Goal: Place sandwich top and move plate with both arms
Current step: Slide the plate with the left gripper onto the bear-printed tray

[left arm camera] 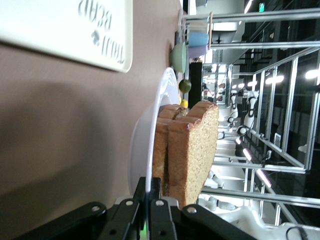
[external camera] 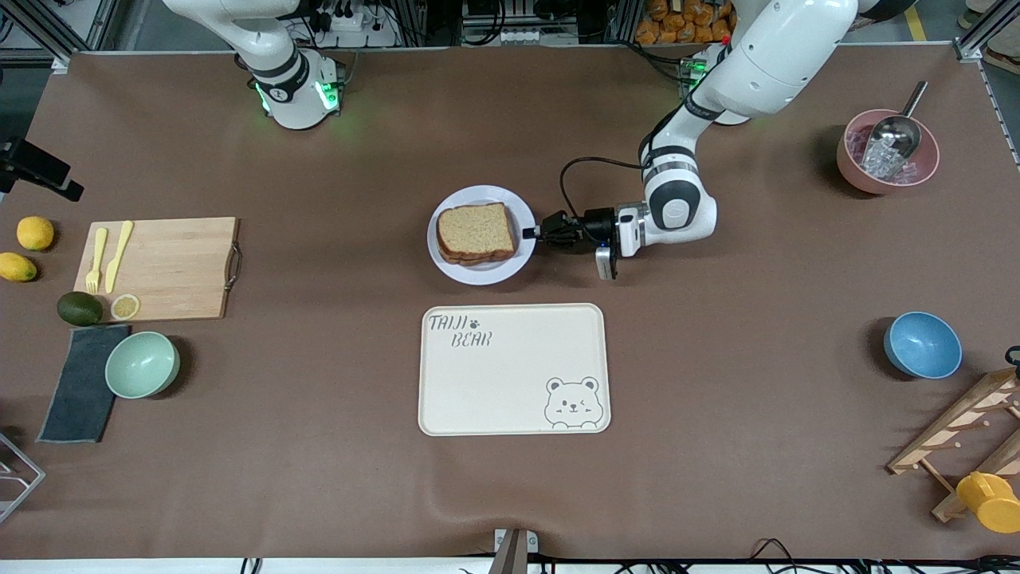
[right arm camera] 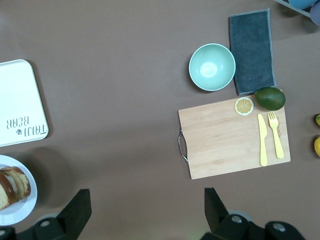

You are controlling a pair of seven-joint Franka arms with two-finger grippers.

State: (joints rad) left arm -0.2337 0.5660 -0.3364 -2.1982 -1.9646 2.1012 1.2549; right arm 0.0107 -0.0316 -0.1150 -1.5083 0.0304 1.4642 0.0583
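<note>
The sandwich top [external camera: 476, 229], a brown bread slice, lies on the stacked sandwich on the pale round plate [external camera: 481, 274] at mid-table. My left gripper [external camera: 532, 232] reaches in low from the left arm's end and is shut on the plate's rim. In the left wrist view its fingers [left arm camera: 160, 192] pinch the thin white rim of the plate [left arm camera: 150, 150], with the sandwich top [left arm camera: 192, 160] just past them. My right gripper [right arm camera: 146, 195] hangs open and empty, high over bare table between the plate [right arm camera: 20, 212] and the cutting board [right arm camera: 232, 137]. It shows at the left edge of the front view.
A cream bear-printed tray [external camera: 514, 369] lies nearer the front camera than the plate. Toward the right arm's end are a cutting board [external camera: 163, 267] with cutlery, a green bowl [external camera: 142, 364], a cloth, an avocado and lemons. A blue bowl [external camera: 922, 344] and a pink bowl [external camera: 887, 151] stand toward the left arm's end.
</note>
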